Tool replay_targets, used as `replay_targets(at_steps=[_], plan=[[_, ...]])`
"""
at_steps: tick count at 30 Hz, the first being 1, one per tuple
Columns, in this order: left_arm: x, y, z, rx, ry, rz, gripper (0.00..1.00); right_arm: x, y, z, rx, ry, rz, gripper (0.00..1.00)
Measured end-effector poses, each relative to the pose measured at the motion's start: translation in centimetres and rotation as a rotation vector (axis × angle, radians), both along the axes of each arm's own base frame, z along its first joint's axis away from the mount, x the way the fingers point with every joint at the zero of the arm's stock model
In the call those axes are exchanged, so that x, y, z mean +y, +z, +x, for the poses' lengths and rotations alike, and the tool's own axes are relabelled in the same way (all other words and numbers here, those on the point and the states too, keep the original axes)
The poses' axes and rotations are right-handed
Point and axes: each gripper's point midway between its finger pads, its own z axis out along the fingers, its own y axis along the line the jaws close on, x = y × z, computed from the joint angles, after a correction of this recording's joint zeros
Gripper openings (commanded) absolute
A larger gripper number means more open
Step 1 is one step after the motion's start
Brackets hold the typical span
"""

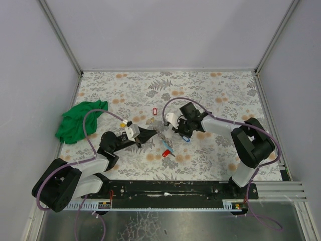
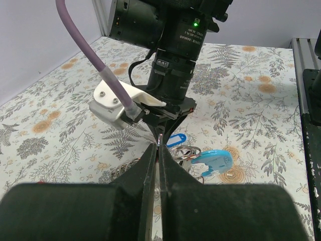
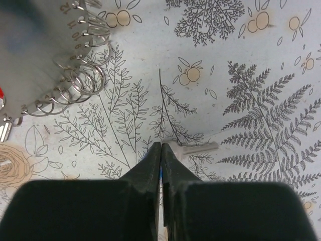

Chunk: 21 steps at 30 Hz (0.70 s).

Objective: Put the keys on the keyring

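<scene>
The left gripper (image 2: 158, 151) is clamped on the thin keyring (image 2: 159, 139), steadying it at centre. The right gripper (image 3: 161, 146) is shut just over the blue key (image 2: 176, 139), probably next for threading. A red key (image 1: 165, 153) waits just below.

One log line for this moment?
left gripper: shut on thin silver metal ring | right gripper: shut by blue oblong plastic key tag

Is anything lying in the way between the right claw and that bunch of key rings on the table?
Nothing visible is in the way. The right gripper sits close to the key rings, with only bare patterned table between them. The green cloth lies well off to the left, out of the way.
</scene>
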Motion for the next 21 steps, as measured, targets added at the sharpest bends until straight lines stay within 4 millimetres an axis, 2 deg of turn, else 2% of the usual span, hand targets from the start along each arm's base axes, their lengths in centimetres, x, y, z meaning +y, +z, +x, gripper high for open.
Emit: replay_targets(at_steps=[12,17,21], plan=[[0.0,-0.2,0.0,0.007,0.000,0.004,0.00,-0.2,1.0,0.2,0.079,-0.212,0.064,0.00],[0.0,-0.3,0.0,0.008,-0.001,0.007,0.00,0.3,1.6,0.7,0.109,-0.300,0.094,0.02],[0.0,-0.3,0.0,0.005,0.000,0.008,0.00,0.3,1.3,0.9,0.130,-0.363,0.093,0.03]])
